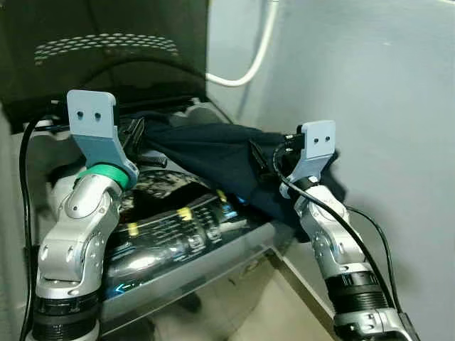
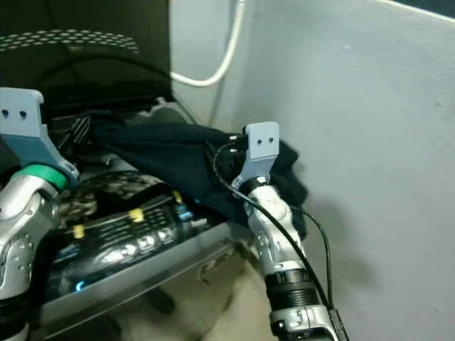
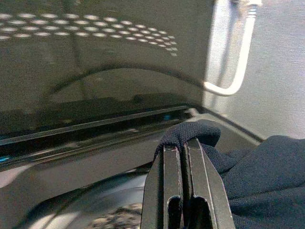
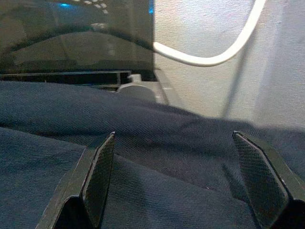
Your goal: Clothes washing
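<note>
A dark navy garment (image 1: 213, 153) lies spread across the open top of the washing machine (image 1: 213, 250) and hangs over its right side. My left gripper (image 3: 183, 143) is shut on a fold of this garment (image 3: 190, 131) near the back of the opening. Over the cloth at the machine's right edge, my right gripper (image 4: 174, 138) stands open, with the garment (image 4: 157, 157) lying under and between its two fingers. A patterned, camouflage-like cloth (image 1: 160, 183) shows in the drum below the navy garment.
The machine's dark lid (image 1: 106, 42) stands raised behind the opening. A white hose (image 1: 257, 57) curves down the grey wall (image 1: 384, 85), which is close on the right. The glossy control panel (image 1: 170, 234) runs along the front edge, above tiled floor (image 1: 270, 312).
</note>
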### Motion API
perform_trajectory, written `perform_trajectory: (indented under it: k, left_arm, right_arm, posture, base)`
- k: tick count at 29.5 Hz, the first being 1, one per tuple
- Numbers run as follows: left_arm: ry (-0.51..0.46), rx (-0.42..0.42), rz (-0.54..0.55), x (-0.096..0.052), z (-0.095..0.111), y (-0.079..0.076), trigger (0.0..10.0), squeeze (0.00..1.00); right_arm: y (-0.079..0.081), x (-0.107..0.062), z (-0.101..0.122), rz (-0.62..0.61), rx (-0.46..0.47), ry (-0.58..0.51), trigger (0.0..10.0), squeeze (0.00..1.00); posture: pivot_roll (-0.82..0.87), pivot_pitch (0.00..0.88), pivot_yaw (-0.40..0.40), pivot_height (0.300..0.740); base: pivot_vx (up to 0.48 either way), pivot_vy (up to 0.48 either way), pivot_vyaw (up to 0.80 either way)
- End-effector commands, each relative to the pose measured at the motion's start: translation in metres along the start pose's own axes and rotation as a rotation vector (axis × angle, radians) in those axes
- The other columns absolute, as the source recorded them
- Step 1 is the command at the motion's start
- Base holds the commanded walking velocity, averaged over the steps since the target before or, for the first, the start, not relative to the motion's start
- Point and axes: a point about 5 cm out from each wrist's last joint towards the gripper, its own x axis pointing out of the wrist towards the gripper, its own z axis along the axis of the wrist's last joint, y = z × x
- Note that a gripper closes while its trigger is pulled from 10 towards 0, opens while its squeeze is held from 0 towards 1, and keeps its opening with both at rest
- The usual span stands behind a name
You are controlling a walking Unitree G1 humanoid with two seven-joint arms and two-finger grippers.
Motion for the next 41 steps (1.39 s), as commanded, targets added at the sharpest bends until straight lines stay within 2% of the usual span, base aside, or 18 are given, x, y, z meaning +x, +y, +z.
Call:
perform_trajectory:
  k: [1, 6, 20, 21, 22, 23, 24, 25, 26, 27, 28, 29, 31, 34, 36, 39, 41]
  left_arm:
    - [-0.055, 0.024, 0.024, 0.000, 0.010, 0.002, 10.0, 0.00]
    - [-0.069, 0.071, 0.082, 0.002, 0.015, 0.013, 10.0, 0.00]
    - [-0.032, 0.150, 0.120, 0.006, 0.011, 0.020, 10.0, 0.00]
    - [-0.045, 0.218, 0.137, 0.009, 0.016, 0.025, 10.0, 0.00]
    - [-0.100, 0.347, 0.225, 0.015, 0.030, 0.041, 10.0, 0.00]
    - [-0.100, 0.347, 0.225, 0.015, 0.030, 0.041, 10.0, 0.00]
    - [-0.164, 0.475, 0.365, 0.019, 0.049, 0.062, 10.0, 0.00]
    - [-0.164, 0.475, 0.365, 0.019, 0.049, 0.062, 10.0, 0.00]
    - [-0.223, 0.560, 0.469, 0.020, 0.068, 0.079, 10.0, 0.00]
    - [-0.223, 0.560, 0.469, 0.020, 0.068, 0.079, 10.0, 0.00]
    - [-0.288, 0.666, 0.580, 0.019, 0.092, 0.098, 10.0, 0.00]
    - [-0.288, 0.666, 0.580, 0.019, 0.092, 0.098, 10.0, 0.00]
    - [-0.348, 0.776, 0.669, 0.018, 0.120, 0.116, 10.0, 0.00]
    - [-0.362, 0.809, 0.676, 0.019, 0.128, 0.118, 10.0, 0.00]
    - [-0.388, 0.852, 0.649, 0.024, 0.135, 0.114, 10.0, 0.00]
    - [-0.401, 0.863, 0.641, 0.026, 0.137, 0.111, 10.0, 0.00]
    - [-0.395, 0.742, 0.526, 0.036, 0.131, 0.102, 10.0, 0.00]
  right_arm:
    - [-0.007, -0.003, -0.002, -0.022, -0.001, 0.001, 10.0, 0.00]
    - [-0.007, -0.003, -0.002, -0.023, -0.001, 0.000, 10.0, 0.00]
    - [-0.007, -0.002, 0.000, -0.017, -0.002, -0.004, 10.0, 0.00]
    - [-0.007, -0.002, 0.000, -0.015, -0.001, -0.004, 10.0, 0.00]
    - [-0.006, -0.001, 0.000, -0.012, -0.001, -0.004, 10.0, 0.00]
    - [-0.006, -0.001, 0.000, -0.012, -0.001, -0.004, 10.0, 0.00]
    - [-0.006, -0.001, 0.000, -0.010, 0.000, -0.005, 10.0, 0.00]
    - [-0.006, -0.001, 0.000, -0.010, 0.000, -0.005, 10.0, 0.00]
    - [-0.006, -0.001, 0.000, -0.010, 0.001, -0.006, 10.0, 0.00]
    - [-0.006, -0.001, 0.000, -0.010, 0.001, -0.006, 10.0, 0.00]
    - [-0.006, -0.001, 0.001, -0.012, 0.001, -0.007, 10.0, 0.00]
    - [-0.006, -0.001, 0.001, -0.012, 0.001, -0.007, 10.0, 0.00]
    - [-0.008, -0.001, 0.001, -0.016, 0.002, -0.008, 10.0, 0.00]
    - [-0.008, -0.002, 0.001, -0.017, 0.003, -0.008, 10.0, 0.00]
    - [-0.007, -0.002, 0.001, -0.018, 0.003, -0.011, 10.0, 0.00]
    - [-0.008, -0.002, 0.002, -0.018, 0.003, -0.014, 10.0, 0.00]
    - [-0.008, -0.002, 0.003, -0.015, 0.005, -0.020, 10.0, 0.00]
  posture:
    - [0.02, 0.067, -0.020, 0.740]
    - [0.03, 0.069, -0.024, 0.740]
    - [0.02, 0.066, -0.028, 0.740]
    - [0.03, 0.067, -0.031, 0.740]
    - [0.03, 0.067, -0.030, 0.740]
    - [0.03, 0.067, -0.030, 0.740]
    - [0.03, 0.067, -0.029, 0.740]
    - [0.03, 0.067, -0.029, 0.740]
    - [0.03, 0.067, -0.029, 0.740]
    - [0.03, 0.067, -0.029, 0.740]
    - [0.03, 0.066, -0.026, 0.740]
    - [0.03, 0.066, -0.026, 0.740]
    - [0.03, 0.064, -0.024, 0.740]
    - [0.03, 0.064, -0.023, 0.740]
    - [0.02, 0.063, -0.019, 0.740]
    - [0.02, 0.062, -0.018, 0.740]
    - [0.03, 0.063, -0.019, 0.740]
  base:
    - [0.000, 0.000, 0.00]
    - [0.000, 0.000, 0.00]
    - [0.000, 0.000, 0.00]
    - [0.000, 0.000, 0.00]
    - [0.000, 0.000, 0.00]
    - [0.000, 0.000, 0.00]
    - [0.000, 0.000, 0.00]
    - [0.000, 0.000, 0.00]
    - [0.000, 0.000, 0.00]
    - [0.000, 0.000, 0.00]
    - [0.000, 0.000, 0.00]
    - [0.000, 0.000, 0.00]
    - [0.000, 0.000, 0.00]
    - [0.000, 0.000, 0.00]
    - [0.000, 0.000, 0.00]
    - [0.000, 0.000, 0.00]
    - [0.000, 0.000, 0.00]
